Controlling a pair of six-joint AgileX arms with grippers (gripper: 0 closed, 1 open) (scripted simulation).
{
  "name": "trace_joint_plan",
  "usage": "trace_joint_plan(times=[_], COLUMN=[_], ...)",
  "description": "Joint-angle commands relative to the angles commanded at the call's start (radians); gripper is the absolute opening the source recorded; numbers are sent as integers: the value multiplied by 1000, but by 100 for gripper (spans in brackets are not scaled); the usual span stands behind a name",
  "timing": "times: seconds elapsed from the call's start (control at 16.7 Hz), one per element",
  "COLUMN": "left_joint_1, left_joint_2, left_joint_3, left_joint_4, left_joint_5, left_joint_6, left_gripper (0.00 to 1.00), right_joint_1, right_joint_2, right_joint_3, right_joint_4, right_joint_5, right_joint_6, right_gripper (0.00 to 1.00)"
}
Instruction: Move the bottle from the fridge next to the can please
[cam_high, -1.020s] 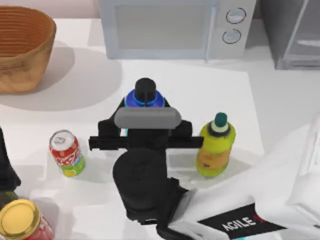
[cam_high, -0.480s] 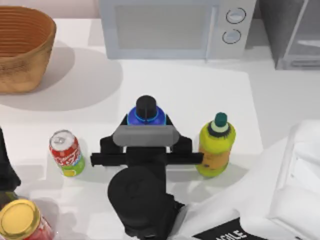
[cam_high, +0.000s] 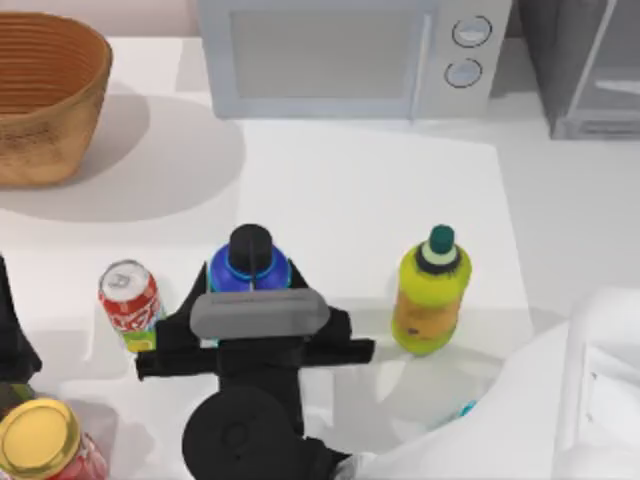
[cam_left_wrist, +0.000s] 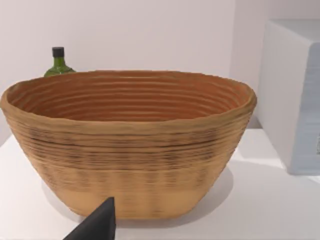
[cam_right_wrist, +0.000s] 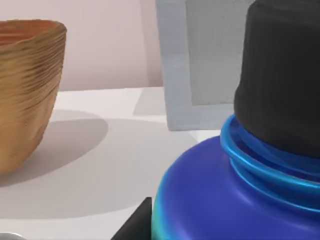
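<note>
The turquoise bottle (cam_high: 249, 266), with its blue shoulder and black cap, stands upright in the front middle of the table, just right of the red can (cam_high: 131, 306). My right gripper (cam_high: 250, 288) is shut on the bottle's body from the near side. The right wrist view shows the bottle (cam_right_wrist: 210, 200) very close. A small gap separates bottle and can. The grey fridge (cam_high: 585, 70) is at the far right corner, partly in view. My left arm (cam_high: 10, 345) stays parked at the table's left edge.
A yellow-green bottle (cam_high: 431, 292) stands to the right of the gripper. The white microwave (cam_high: 340, 55) is at the back and a woven basket (cam_high: 45, 95) at the back left. A gold-lidded red jar (cam_high: 45, 442) sits front left. Behind the basket is a green bottle (cam_left_wrist: 58, 62).
My right gripper has carried the bottle toward the front and to the left, bringing it close beside the can. The left arm has not moved.
</note>
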Motion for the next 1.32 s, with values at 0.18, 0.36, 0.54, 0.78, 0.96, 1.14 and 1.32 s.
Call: trace_joint_plan(times=[0.18,0.36,0.54,0.78,0.96,1.14,1.32], left_joint_1=[0,0,0,0,0,0,0], left_joint_2=[0,0,0,0,0,0,0], left_joint_3=[0,0,0,0,0,0,0], left_joint_4=[0,0,0,0,0,0,0], left_joint_5=[0,0,0,0,0,0,0], left_joint_6=[0,0,0,0,0,0,0], left_gripper=[100,100,100,100,100,100,100], right_joint_1=[-66,-110,-110,-110,-110,-110,-110], right_joint_2=[12,16,16,16,16,16,16], right_joint_3=[-6,-11,-11,-11,-11,-11,-11], right_joint_4=[-2,-3,-3,-3,-3,-3,-3], right_joint_5=[4,5,5,5,5,5,5], right_joint_6=[-44,-72,-72,-72,-72,-72,-72], right_gripper=[0,0,0,30,53,75,98])
